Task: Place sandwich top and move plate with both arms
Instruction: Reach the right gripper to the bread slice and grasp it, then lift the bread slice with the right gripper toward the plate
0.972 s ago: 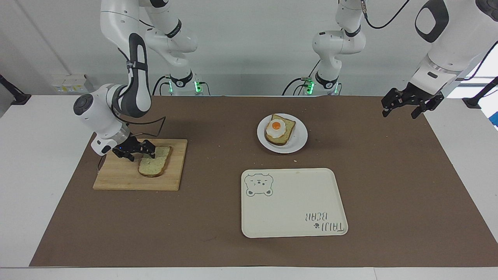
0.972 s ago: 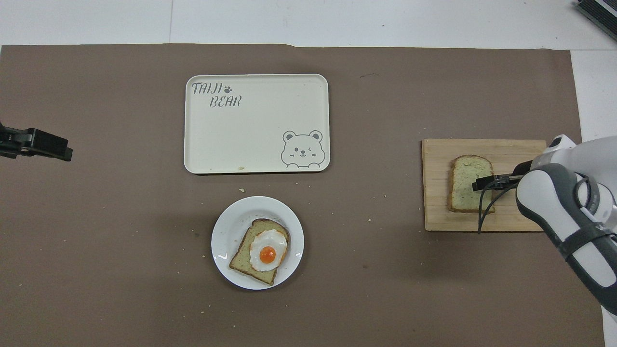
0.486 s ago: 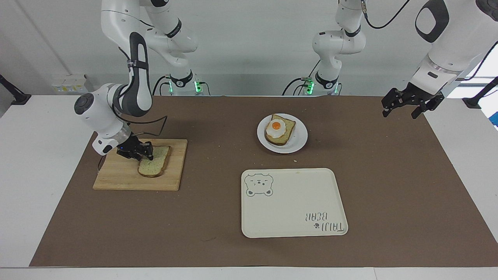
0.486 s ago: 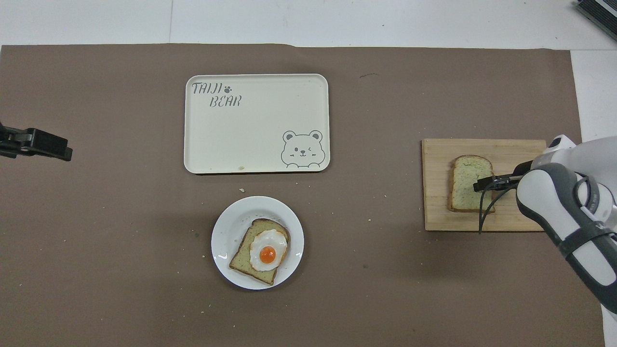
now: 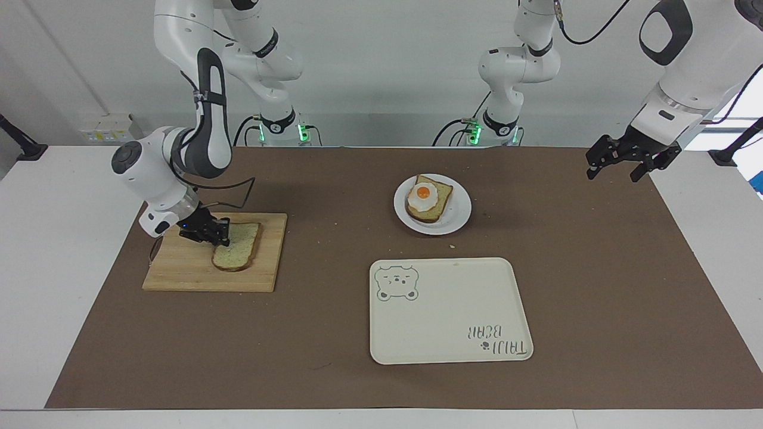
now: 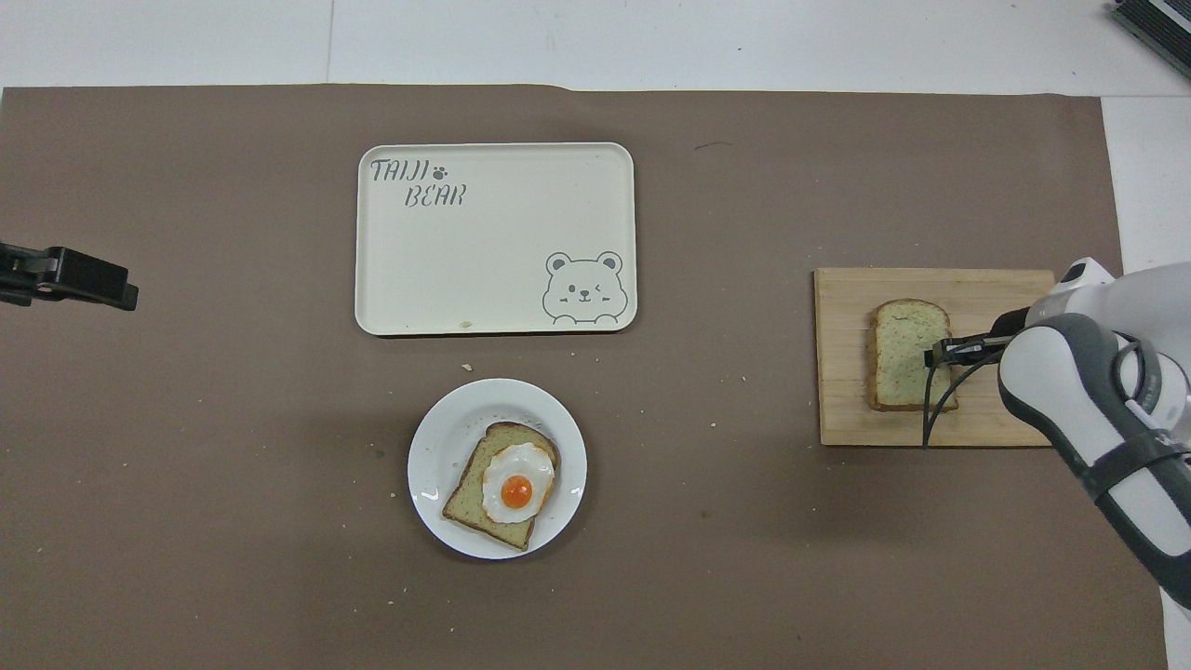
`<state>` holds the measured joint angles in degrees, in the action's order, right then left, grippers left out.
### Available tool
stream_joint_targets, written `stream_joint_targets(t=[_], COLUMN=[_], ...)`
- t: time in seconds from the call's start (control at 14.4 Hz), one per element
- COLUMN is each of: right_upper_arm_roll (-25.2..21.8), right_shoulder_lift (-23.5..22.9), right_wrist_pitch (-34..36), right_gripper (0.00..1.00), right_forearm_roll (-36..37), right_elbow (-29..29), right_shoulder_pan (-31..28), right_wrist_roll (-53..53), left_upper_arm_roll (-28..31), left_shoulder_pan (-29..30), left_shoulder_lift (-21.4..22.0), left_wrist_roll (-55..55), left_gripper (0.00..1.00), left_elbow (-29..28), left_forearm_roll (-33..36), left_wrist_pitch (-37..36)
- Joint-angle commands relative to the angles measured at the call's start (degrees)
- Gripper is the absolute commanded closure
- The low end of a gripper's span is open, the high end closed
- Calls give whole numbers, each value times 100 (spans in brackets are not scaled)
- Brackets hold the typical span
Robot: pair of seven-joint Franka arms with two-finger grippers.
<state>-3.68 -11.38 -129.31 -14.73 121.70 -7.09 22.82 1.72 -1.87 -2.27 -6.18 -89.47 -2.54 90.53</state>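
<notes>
The sandwich top, a plain pale slice, lies flat on a wooden cutting board toward the right arm's end of the table; it also shows in the overhead view. My right gripper is down on the board, its fingers drawn together on the slice's edge nearest the right arm's end. The small white plate near the table's middle holds a bread slice with a fried egg. My left gripper waits open, raised over the left arm's end of the mat.
A cream rectangular tray with a bear drawing lies farther from the robots than the plate, a small gap between them. A brown mat covers the table. A few crumbs lie near the plate.
My right gripper's fingers, spread over the slice a second ago, have drawn together at its edge and pulled back slightly. The left gripper has barely moved.
</notes>
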Motion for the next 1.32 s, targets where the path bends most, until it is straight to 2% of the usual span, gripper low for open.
stream_joint_targets(t=[0.0,0.28,0.49,0.62,0.76,1.11,1.25], right_upper_arm_roll=[34,105,210,263,438,500,492], right_shoulder_lift=[100,162,276,302,311,321,250], right_wrist_pitch=[255,1168,2047,2444,2402,1901,1446], right_gripper=[100,100,100,100,100,100,100], right_forearm_roll=[-91,-74,-100,-109,-109,-126,-572], right_elbow=[-242,-1006,-1578,-1728,-1738,-1711,-1633], right_shoulder_pan=[6,14,312,680,1050,2271,2833], right_wrist_roll=[-172,-235,-663,-1138,-1769,-3421,-3784], left_upper_arm_roll=[-22,-22,-22,-22,-22,-22,-22], left_shoulder_pan=[64,64,64,64,64,64,82], left_shoulder_lift=[147,147,147,147,147,174,270], left_wrist_roll=[-94,-85,-76,-68,-76,-76,-76], left_gripper=[0,0,0,0,0,0,0], left_elbow=[-176,-185,-229,-229,-229,-281,-552], left_forearm_roll=[-98,-124,-124,-124,-124,-133,-325], left_wrist_pitch=[96,96,105,105,105,105,332])
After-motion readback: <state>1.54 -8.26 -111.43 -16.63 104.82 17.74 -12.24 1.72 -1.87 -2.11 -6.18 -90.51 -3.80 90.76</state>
